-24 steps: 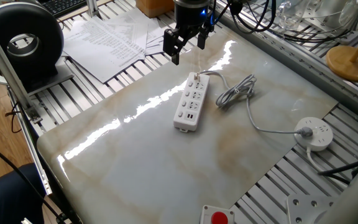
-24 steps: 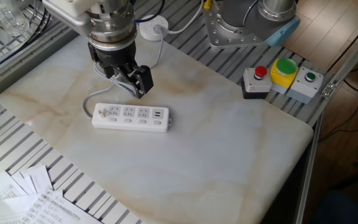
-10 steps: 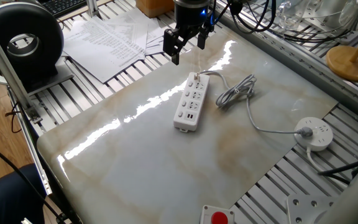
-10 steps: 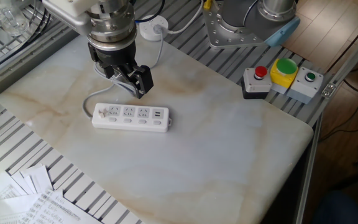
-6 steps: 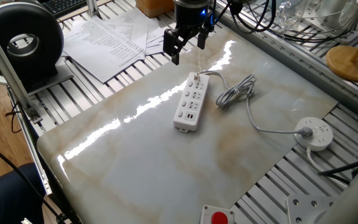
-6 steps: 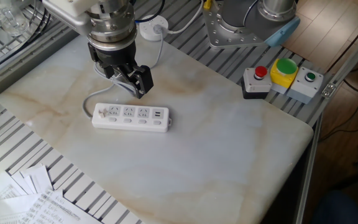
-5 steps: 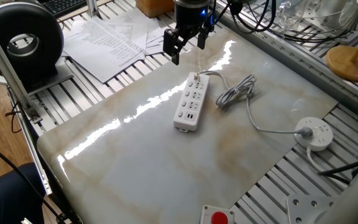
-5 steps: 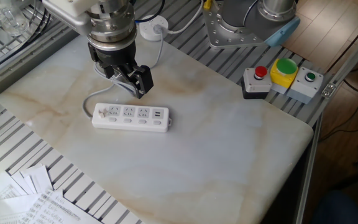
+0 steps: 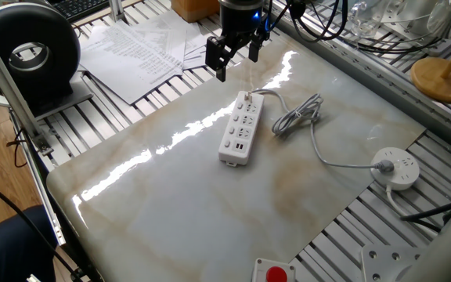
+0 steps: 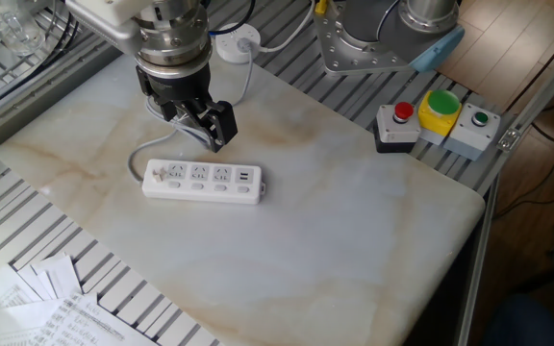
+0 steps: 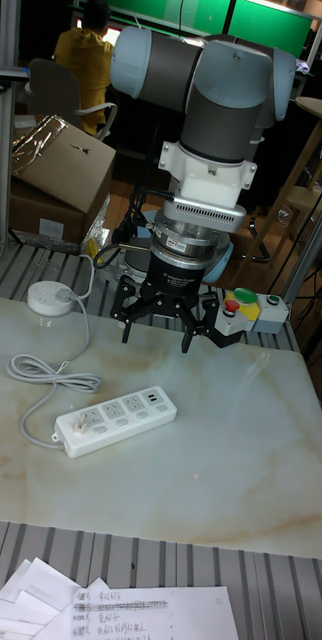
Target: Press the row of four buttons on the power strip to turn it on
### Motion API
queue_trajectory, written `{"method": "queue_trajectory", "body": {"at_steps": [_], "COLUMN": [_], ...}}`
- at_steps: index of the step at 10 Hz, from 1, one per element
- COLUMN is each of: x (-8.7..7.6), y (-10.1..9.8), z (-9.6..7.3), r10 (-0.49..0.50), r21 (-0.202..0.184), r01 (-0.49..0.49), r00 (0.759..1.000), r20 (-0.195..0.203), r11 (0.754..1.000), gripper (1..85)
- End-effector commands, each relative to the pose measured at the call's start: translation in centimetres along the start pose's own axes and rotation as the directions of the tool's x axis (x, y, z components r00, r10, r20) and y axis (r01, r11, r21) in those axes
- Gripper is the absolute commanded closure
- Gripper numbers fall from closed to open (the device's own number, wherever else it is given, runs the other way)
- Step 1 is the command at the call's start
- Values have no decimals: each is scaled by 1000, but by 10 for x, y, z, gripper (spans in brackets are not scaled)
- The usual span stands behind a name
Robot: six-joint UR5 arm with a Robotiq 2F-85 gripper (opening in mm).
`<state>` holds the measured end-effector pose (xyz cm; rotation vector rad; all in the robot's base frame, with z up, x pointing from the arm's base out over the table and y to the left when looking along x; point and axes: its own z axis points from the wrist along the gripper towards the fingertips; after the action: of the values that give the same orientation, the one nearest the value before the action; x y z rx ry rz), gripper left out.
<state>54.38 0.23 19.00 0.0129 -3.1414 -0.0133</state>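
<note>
The power strip (image 9: 239,127) (image 10: 202,181) (image 11: 113,417) is a long white bar lying flat on the marble tabletop, with its USB ports at the end away from the cable. The row of four buttons (image 10: 200,189) (image 11: 119,426) runs along one long edge. My gripper (image 9: 237,59) (image 10: 200,123) (image 11: 157,325) hangs in the air high above the strip, pointing down. It is open, with a wide gap between the black fingers (image 11: 188,332), holds nothing and touches nothing.
The strip's coiled white cable (image 9: 296,117) (image 11: 41,375) leads to a round white socket puck (image 9: 395,168) (image 10: 236,40) (image 11: 49,297). A button box (image 10: 438,120) (image 11: 246,305) sits at one table corner. Papers (image 9: 143,51) (image 11: 131,605) and a black round device (image 9: 30,51) lie off the slab.
</note>
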Motion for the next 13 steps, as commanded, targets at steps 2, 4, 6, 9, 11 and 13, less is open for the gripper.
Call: {"method": "queue_trajectory", "body": {"at_steps": [2, 4, 6, 9, 11, 13], "x": [-54, -54, -50, -27, -27, -30], "y": [-33, -33, -34, -33, -27, -34], "z": [-7, -7, -7, 11, 17, 15], "r10": [-198, -202, -210, -238, -243, -254], "r21": [174, 176, 176, 148, 119, 148], "r01": [168, 171, 181, 223, 230, 236], "r00": [964, 963, 964, 967, 964, 960], "r20": [178, 177, 160, 92, 111, 117], "r11": [970, 970, 967, 964, 966, 960], "gripper": [847, 847, 847, 847, 847, 847]}}
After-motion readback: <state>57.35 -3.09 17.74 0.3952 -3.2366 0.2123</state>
